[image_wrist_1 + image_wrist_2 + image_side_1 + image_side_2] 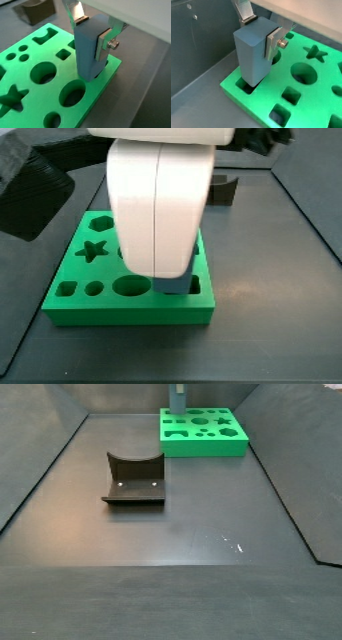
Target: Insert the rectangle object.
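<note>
Closest in a wrist view: my end effector (264, 37), its silver fingers (273, 42) clamped on the rectangle object (252, 52), held upright. Bar's lower end is just above a hole at the corner of the green board (314, 95). On the table (201, 524), well apart from the board, stands the dark fixture (134, 480).

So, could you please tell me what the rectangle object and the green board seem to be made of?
The rectangle object, held upright in the gripper with its lower end at a corner hole of the board, looks like smooth matte plastic: even blue-grey, no grain, though painted metal is possible. The green board looks like moulded or printed plastic: uniform bright colour, soft sheen, cleanly cut holes.
</note>
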